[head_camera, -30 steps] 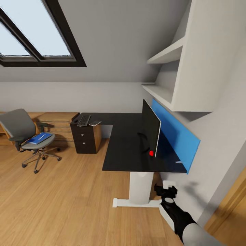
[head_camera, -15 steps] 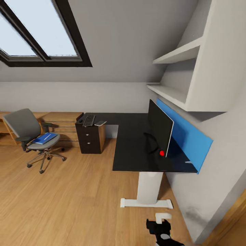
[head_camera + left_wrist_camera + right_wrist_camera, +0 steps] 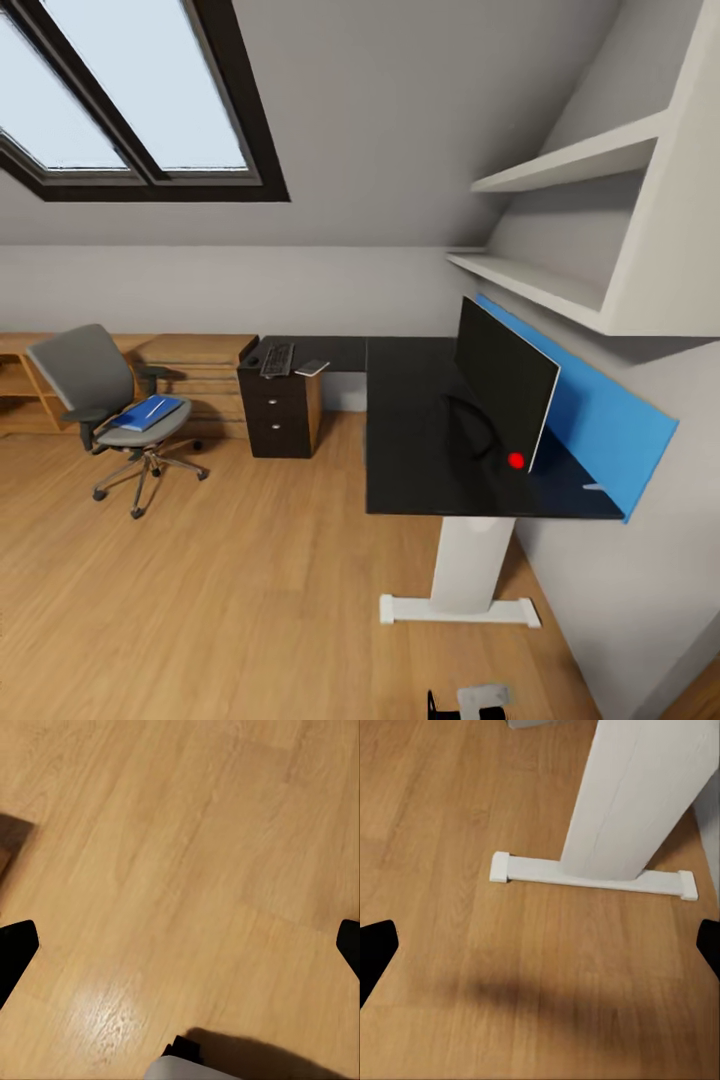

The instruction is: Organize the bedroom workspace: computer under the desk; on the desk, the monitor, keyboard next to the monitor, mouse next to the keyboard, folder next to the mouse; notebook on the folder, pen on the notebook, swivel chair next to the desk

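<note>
On the black desk (image 3: 410, 440) I see the monitor (image 3: 503, 385) upright near the blue wall panel (image 3: 600, 425). The keyboard (image 3: 277, 359) lies on the far wing above the drawers. The folder (image 3: 148, 412) lies on the swivel chair (image 3: 100, 395). Both my grippers, left gripper (image 3: 180, 945) and right gripper (image 3: 540, 945), have jaws spread wide, holding nothing, over the wood floor (image 3: 200, 580).
</note>
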